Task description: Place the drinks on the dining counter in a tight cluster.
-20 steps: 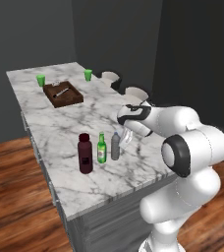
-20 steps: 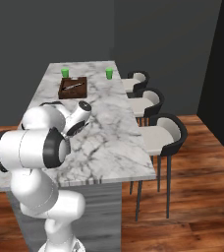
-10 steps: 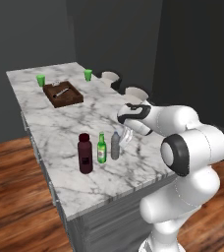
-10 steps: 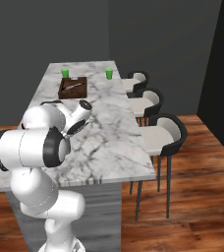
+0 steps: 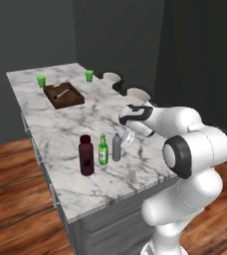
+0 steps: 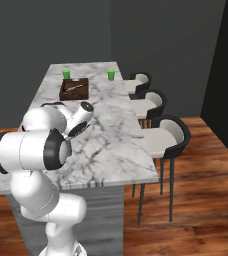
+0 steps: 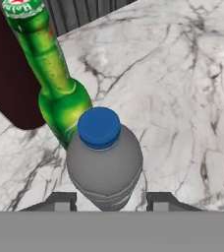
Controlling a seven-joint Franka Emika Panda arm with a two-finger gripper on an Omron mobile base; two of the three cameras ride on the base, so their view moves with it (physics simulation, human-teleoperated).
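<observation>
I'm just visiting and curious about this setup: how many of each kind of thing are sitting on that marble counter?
Bottles: 3 (maroon bottle, green bottle, grey bottle)
Green cups: 2 ()
Brown tray: 1
Total: 6

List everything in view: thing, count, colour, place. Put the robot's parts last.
Dining counter: one, white-grey marble, grey base.
Maroon bottle: one, dark, near end of counter.
Green bottle: one, glass, between the other two.
Grey bottle: one, blue cap, closest to the gripper.
Cups: two, bright green, far end.
Tray: one, brown, far end, a small item inside.
Chairs: three, white seats, along one side.
Floor: wood.
Gripper: one, jaws either side of the grey bottle; contact unclear.
Arm: white, dark joints.
</observation>
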